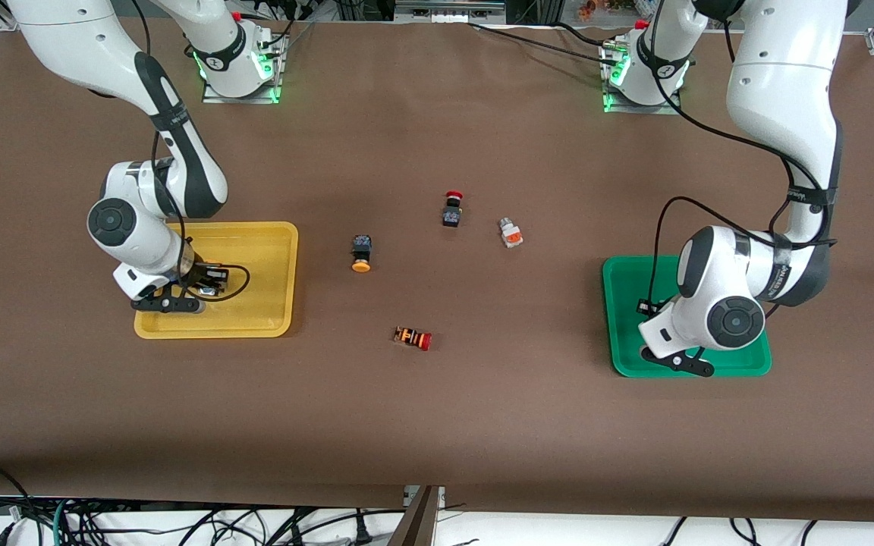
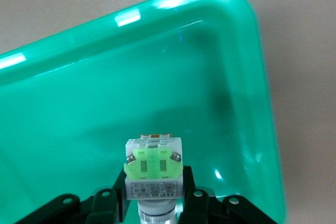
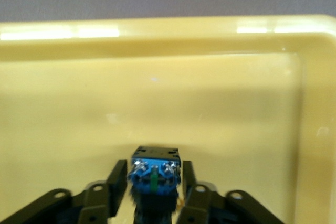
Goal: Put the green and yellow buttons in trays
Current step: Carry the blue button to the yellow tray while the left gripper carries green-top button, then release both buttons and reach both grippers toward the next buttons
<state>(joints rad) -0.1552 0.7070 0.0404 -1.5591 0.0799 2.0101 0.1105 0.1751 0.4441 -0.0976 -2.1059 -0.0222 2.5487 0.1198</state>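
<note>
Front: brown surface (image 1: 437,409). Yellow tray (image 1: 270,303) at the right arm's end, green tray (image 1: 623,318) at the left arm's end. Between them: yellow-cap button (image 1: 362,253), white button (image 1: 510,233), red-cap button (image 1: 452,208), striped button (image 1: 413,337) nearest the camera. Right claw (image 1: 205,288) is over the yellow tray, left claw (image 1: 653,345) over the green tray.

Left wrist: left claw (image 2: 153,203) grips a white-bodied button (image 2: 153,169) over the green tray (image 2: 220,45).

Right wrist: right claw (image 3: 155,192) flanks a black-bodied button (image 3: 155,174) over the yellow tray (image 3: 157,40); the fingers are opening to let it go.
</note>
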